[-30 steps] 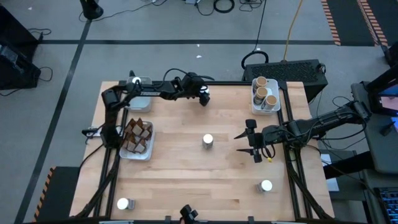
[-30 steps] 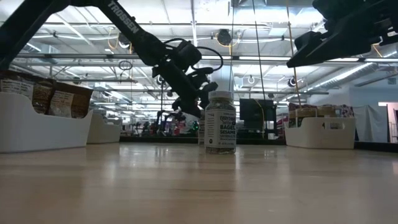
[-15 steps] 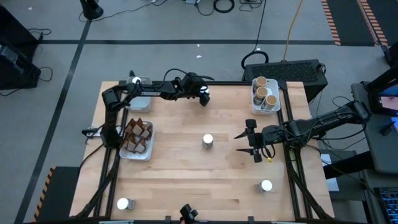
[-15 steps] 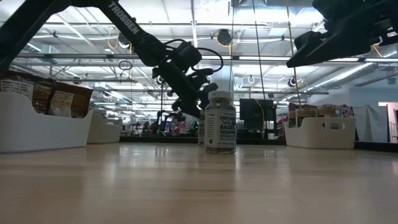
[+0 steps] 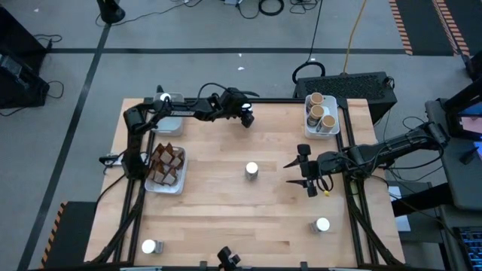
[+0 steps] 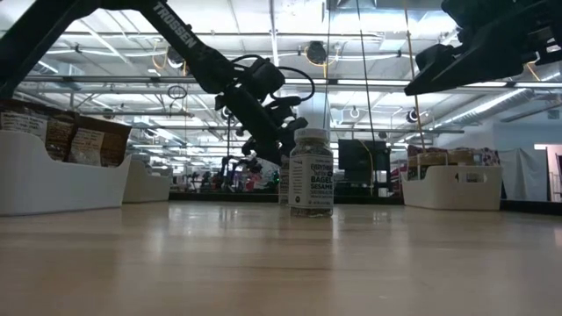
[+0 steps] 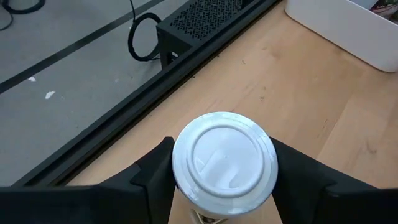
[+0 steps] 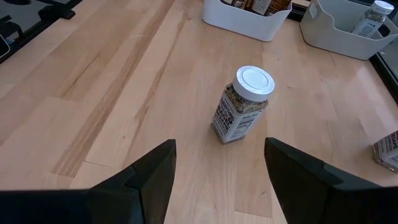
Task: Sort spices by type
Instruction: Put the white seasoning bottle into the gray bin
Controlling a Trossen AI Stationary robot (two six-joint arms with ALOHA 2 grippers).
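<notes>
A white-lidded spice jar (image 7: 224, 163) stands near the table's far edge, and my left gripper (image 5: 245, 117) is shut on it. My right gripper (image 5: 307, 175) hangs open above the table's right half, with nothing between its fingers. It points toward another white-lidded jar (image 5: 251, 170) that stands upright on its base at the table's middle (image 8: 242, 112). In the low view that middle jar (image 6: 311, 171) hides most of the jar in my left gripper (image 6: 279, 140). Two more white-lidded jars (image 5: 149, 246) (image 5: 322, 224) stand near the front edge. My left gripper pinches the jar between its two fingers (image 7: 155, 177), on opposite sides just under the lid's rim (image 7: 178, 183). The fingers slant down at it from the table's left. The jar is upright. Its base is hidden, so I cannot tell whether it rests on the table.
A white tray (image 5: 179, 181) of brown packets sits at the left. A white tray (image 5: 320, 129) with cork-topped jars sits at the far right corner. Another white tray (image 5: 167, 124) is at the far left. Bare wood lies around the middle jar.
My left gripper's fingers have shut in on the white-lidded jar near the far edge, and the lid now shows less from above. The jar has stayed where it was.
</notes>
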